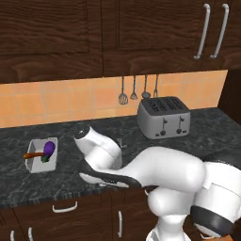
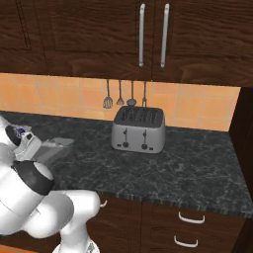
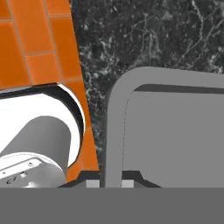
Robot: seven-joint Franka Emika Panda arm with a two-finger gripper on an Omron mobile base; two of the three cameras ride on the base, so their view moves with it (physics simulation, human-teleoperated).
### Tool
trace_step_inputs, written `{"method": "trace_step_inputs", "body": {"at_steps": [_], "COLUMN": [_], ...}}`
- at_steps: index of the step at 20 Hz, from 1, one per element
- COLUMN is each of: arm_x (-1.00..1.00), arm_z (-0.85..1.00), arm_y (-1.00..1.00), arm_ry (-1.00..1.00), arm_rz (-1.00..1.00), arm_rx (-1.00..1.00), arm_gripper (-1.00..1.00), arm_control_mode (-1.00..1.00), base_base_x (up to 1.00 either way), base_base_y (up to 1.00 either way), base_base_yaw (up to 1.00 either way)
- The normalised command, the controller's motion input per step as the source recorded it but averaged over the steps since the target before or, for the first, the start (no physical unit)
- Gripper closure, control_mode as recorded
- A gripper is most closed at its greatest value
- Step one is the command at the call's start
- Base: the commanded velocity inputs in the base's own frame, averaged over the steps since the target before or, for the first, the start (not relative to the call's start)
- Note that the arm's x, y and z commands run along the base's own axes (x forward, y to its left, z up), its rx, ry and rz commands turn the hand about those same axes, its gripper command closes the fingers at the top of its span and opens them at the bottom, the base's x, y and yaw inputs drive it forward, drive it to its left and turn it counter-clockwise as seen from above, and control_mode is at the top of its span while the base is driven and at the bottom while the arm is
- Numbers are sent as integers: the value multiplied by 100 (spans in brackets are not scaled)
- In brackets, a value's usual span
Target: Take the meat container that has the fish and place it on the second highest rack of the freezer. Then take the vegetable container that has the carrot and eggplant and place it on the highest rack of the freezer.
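Hand view: hand (image 3: 109, 183) pinches the rim of a grey container (image 3: 175, 131) right at its fingertips, edge grip for lifting it off the table (image 3: 144, 39).

A silver four-slot toaster (image 1: 164, 117) stands on the dark marbled stone tabletop (image 1: 212, 134), against the orange tiled backsplash (image 1: 61, 101). Four metal utensils (image 1: 138, 89) hang on the tiles just above it, beneath dark wood cupboards (image 1: 155, 33) with curved silver handles (image 1: 212, 30).
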Motion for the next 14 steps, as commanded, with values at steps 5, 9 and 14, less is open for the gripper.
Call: {"method": "trace_step_inputs", "body": {"at_steps": [5,9,14], "arm_x": [-87,-100,-86], "arm_z": [100,100,100], "arm_y": [-16,-36,-48], "arm_ry": [-16,-9,2], "arm_rz": [0,0,0], "arm_rx": [0,9,25], "arm_gripper": [100,100,100], "arm_control_mode": [-100,-100,-100], "base_base_x": [0,0,0], "base_base_y": [0,0,0], "base_base_yaw": [0,0,0]}}
